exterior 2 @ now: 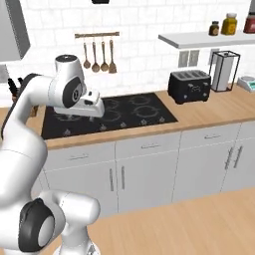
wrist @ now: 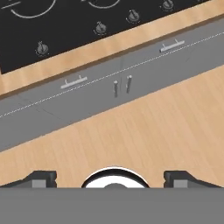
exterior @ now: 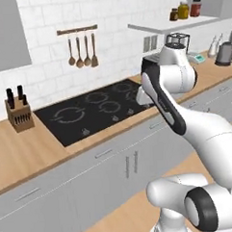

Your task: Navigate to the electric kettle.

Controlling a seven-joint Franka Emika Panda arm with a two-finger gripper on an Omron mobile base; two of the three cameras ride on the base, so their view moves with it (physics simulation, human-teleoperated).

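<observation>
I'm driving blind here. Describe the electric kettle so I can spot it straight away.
Follow the wooden counter rightward past the black cooktop to its far end under the wall shelf. The kettle stands there: small, grey metal, tapering upward, unlike the pale bottles just left of it.

Even, bright light all round, no clear source I can pick out. White tile wall (exterior: 47, 63) reads flat, no hot spots. Black cooktop (exterior 2: 107, 117) is matte, no glare on it. Faint soft shading under the shelf (exterior 2: 209, 40) and below the counter edge (wrist: 109, 50); no hard shadows on the wood floor (wrist: 144, 131). All three views look slightly soft and low-res, edges a bit jagged. Small far things like the jars (exterior: 183, 10) are fuzzy. I see no edge bending.
</observation>
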